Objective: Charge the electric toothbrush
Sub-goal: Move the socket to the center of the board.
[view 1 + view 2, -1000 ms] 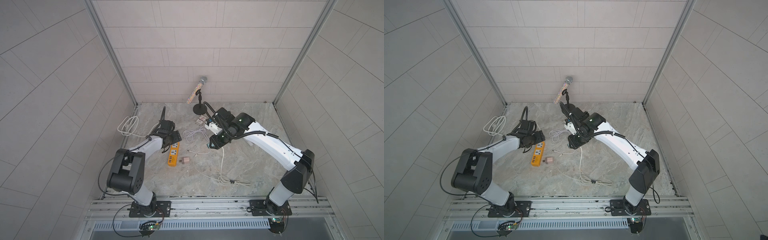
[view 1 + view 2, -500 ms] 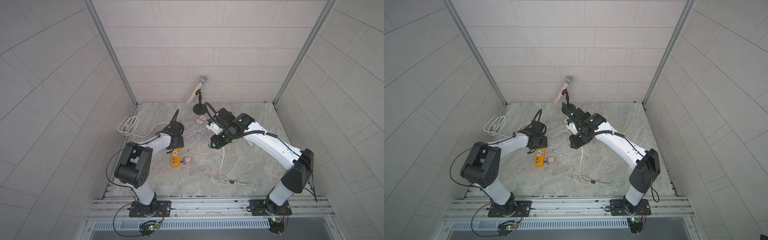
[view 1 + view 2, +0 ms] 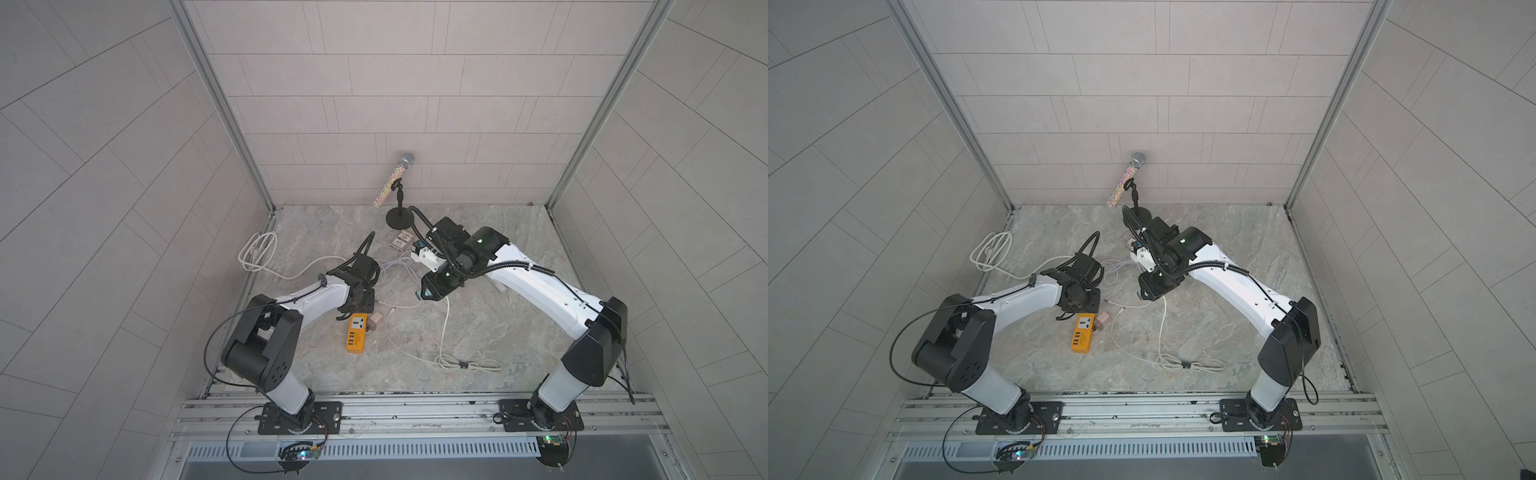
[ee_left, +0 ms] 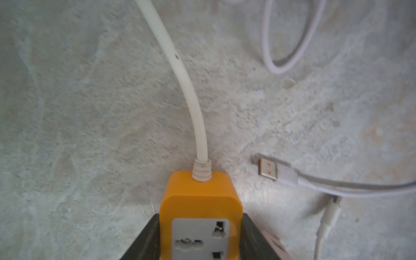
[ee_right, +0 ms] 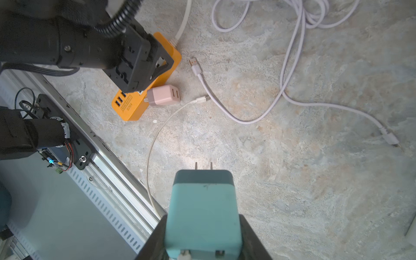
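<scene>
**Operator:** What have the left fingers got?

**Describer:** Your left gripper (image 4: pixel 200 238) is down on the orange power strip (image 4: pixel 200 195); its dark fingers (image 4: pixel 146 240) are closed in against the strip's two long sides, with the grey socket face between them; the strip lies flat on the stone table (image 5: pixel 315 180). The strip's thick white cord (image 4: pixel 180 74) runs out ahead of the fingertips; a USB plug (image 4: pixel 267 170) on a pale cable lies ahead and to one side, apart from the strip; a pink adapter (image 5: pixel 163 95) sits just outside one finger, just beside the strip.

**Operator:** And the right fingers?

**Describer:** Your right gripper (image 5: pixel 202 216) is clamped on a teal charger plug (image 5: pixel 202 202); the black fingers (image 5: pixel 254 240) press on its two sides, partly closed to its width; its two metal prongs (image 5: pixel 211 166) point out past the fingertips, in the air above bare table. The power strip lies well ahead of those prongs and off to one side; a thin cream cable (image 5: pixel 150 146) curves past just outside one finger.

**Operator:** The toothbrush?

**Describer:** I cannot make out the toothbrush for certain in any view.
</scene>
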Motion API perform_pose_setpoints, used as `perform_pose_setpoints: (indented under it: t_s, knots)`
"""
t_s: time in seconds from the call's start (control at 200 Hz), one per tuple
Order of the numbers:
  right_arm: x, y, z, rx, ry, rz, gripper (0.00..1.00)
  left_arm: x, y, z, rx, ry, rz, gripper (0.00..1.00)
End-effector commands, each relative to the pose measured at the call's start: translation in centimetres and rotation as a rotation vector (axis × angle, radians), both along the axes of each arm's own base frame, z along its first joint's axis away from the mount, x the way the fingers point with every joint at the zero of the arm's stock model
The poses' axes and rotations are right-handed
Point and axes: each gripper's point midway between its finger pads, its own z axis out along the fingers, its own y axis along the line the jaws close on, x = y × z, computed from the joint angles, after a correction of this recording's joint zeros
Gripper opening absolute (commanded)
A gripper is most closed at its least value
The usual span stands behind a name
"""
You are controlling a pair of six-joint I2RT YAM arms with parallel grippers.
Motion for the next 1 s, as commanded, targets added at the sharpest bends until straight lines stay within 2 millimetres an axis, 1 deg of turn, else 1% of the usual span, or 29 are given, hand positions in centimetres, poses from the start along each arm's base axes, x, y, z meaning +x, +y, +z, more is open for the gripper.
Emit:
perform_pose_setpoints:
  t_s: [0.0,0.105,0.16,0.235,0.315,0.365,0.415,0.47,0.525,0.63,0.715,0.77,0.82,0.86,0.935,0.996]
  knots:
    - [-0.8,0.1,0.9,-0.01,0.009,0.089,0.11,-2.9,0.5,0.0,0.014,0.061,-0.019,0.52]
    - [0.0,-0.1,1.2,-0.056,-0.02,0.11,0.11,-4.1,0.8,0.4,0.007,0.066,-0.016,0.52]
    - [0.6,0.1,1.5,-0.057,-0.043,0.122,0.11,-4.6,1.3,0.7,0.015,0.066,-0.013,0.53]
    - [1.0,1.2,2.0,-0.025,-0.055,0.155,0.11,-4.6,1.2,1.0,-0.003,0.043,-0.023,0.58]
    - [1.4,2.4,1.9,-0.004,-0.057,0.195,0.11,-4.1,0.7,1.5,-0.02,0.032,-0.043,0.64]
    - [1.3,3.1,1.9,0.001,-0.041,0.232,0.1,-4.0,0.6,2.1,-0.026,0.023,-0.041,0.72]
    - [1.2,3.8,1.7,-0.004,-0.022,0.262,0.09,-3.9,0.5,2.8,-0.045,0.002,-0.035,0.73]
    - [1.1,4.4,1.6,-0.016,-0.016,0.294,0.09,-4.1,0.9,3.7,-0.066,-0.03,-0.003,0.75]
    - [1.0,5.3,1.3,-0.034,-0.019,0.334,0.09,-4.3,1.7,4.6,-0.09,-0.064,0.05,0.76]
    - [1.1,6.6,0.1,-0.063,-0.006,0.401,0.07,-5.0,4.2,5.8,-0.125,-0.126,0.167,0.76]
    - [0.9,7.9,-0.7,-0.081,0.016,0.457,0.05,-5.9,6.2,6.0,-0.157,-0.158,0.274,0.76]
    - [0.6,8.7,-1.2,-0.104,0.022,0.499,0.03,-6.7,7.5,5.8,-0.179,-0.164,0.356,0.73]
    - [0.7,9.5,-1.5,-0.113,0.01,0.518,0.02,-7.1,8.0,5.8,-0.209,-0.179,0.405,0.71]
    - [0.8,10.1,-1.8,-0.123,-0.006,0.533,0.02,-7.4,8.9,5.8,-0.213,-0.191,0.468,0.69]
    - [1.1,10.6,-3.1,-0.165,-0.022,0.563,0.02,-7.8,9.8,6.0,-0.236,-0.212,0.552,0.68]
    - [1.1,11.2,-3.5,-0.179,-0.028,0.587,0.01,-8.0,10.8,5.8,-0.245,-0.208,0.615,0.66]
